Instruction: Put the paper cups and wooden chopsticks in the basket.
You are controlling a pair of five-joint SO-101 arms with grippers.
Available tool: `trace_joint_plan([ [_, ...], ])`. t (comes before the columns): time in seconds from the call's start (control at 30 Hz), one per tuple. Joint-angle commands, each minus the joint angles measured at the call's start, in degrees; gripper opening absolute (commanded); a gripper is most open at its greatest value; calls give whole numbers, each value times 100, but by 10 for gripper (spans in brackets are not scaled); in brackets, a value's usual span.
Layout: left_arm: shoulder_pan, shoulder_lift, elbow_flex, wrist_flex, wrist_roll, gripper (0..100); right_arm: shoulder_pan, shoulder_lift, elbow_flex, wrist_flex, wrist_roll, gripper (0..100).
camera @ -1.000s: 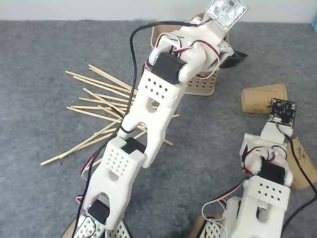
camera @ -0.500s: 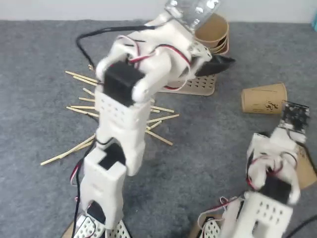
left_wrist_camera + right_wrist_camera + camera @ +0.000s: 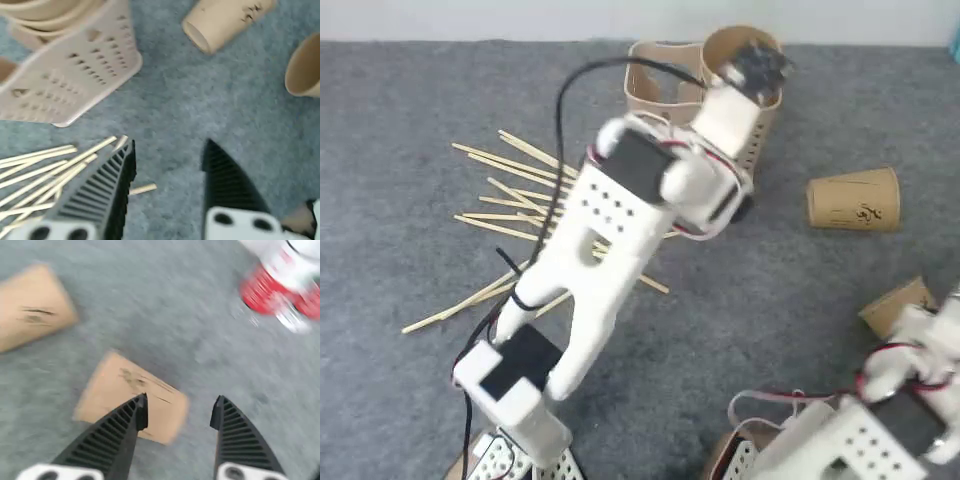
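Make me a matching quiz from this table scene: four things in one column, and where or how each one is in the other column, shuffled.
Column one:
1. chopsticks
2. stacked cups
3. left claw
4. right claw

Column two:
A. open above a lying cup
B. in the basket
C. scattered on the carpet
D. open next to the chopsticks

Pairs: 1-C, 2-B, 3-D, 4-A
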State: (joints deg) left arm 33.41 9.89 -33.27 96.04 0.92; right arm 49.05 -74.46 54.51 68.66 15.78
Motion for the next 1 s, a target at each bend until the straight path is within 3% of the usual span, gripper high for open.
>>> trace_joint_plan([
  [0.0, 360, -484, 919, -818, 70, 179, 919, 734, -563, -462, 299, 220],
  [0.13, 598, -510, 1622, -1547, 88, 206, 2018, 1437, -782, -1121, 484, 220],
  [0.27, 862, -466, 2035, -2251, 105, 218, 3055, 2273, -791, -2440, 484, 220],
  [0.43, 1292, -457, 2299, -2901, 105, 219, 3055, 3495, -791, -3064, 1160, 220],
  [0.73, 1055, -448, 2589, -3086, 949, 208, 2949, 4523, -624, -3248, 668, 219],
  [0.9, 1029, -519, 3196, -3182, 949, 20, 2730, 4497, -536, -3090, 360, 80],
  [0.97, 818, -545, 3292, -3015, 949, 16, 2466, 4470, -695, -2809, 369, 46],
])
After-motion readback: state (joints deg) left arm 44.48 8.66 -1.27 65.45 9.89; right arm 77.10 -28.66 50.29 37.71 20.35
